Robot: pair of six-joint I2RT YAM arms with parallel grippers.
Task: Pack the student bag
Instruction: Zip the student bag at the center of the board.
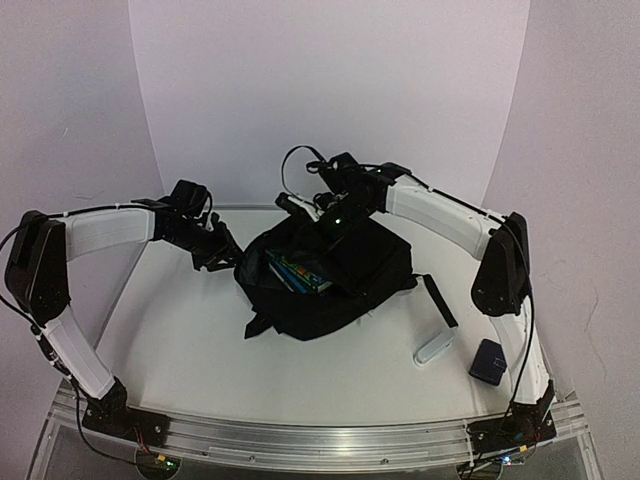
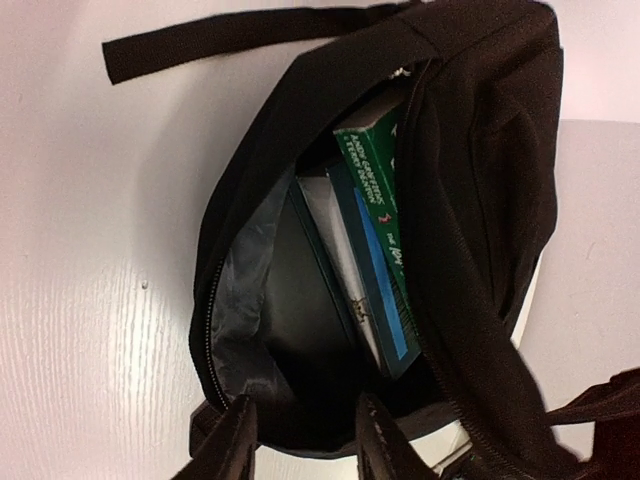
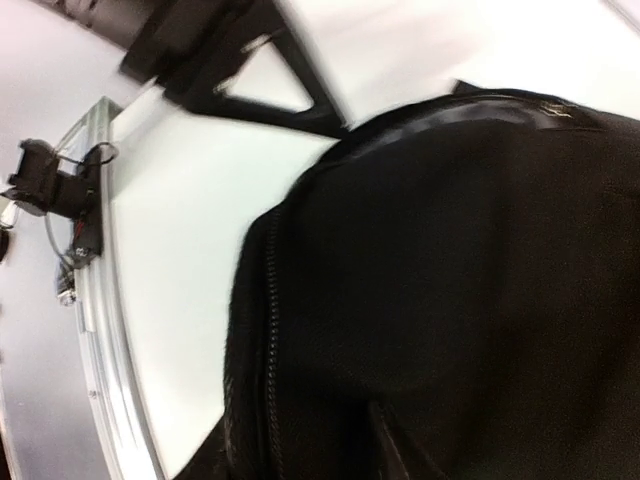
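Backpack: the large soft black fabric student bag [image 1: 335, 300] lies mid-way across the white table [image 1: 180, 340], mouth unzipped, with green and blue books [image 2: 375, 240] upright inside. At its rim, my left gripper [image 2: 305, 445] has its fingers [image 2: 238, 445] apart with dark fabric between them; clamped or not, I cannot tell. Over the bag's far side, my right gripper [image 1: 335, 222]; its wrist view is blurred, so the jaws are unreadable. The small dark-blue pouch [image 1: 488, 360] and the flat white block [image 1: 433, 348] lie to the bag's right.

Matt blk cloth bag [image 1: 322, 315], glossy paper books [image 2: 372, 260], smooth white table [image 1: 200, 345]
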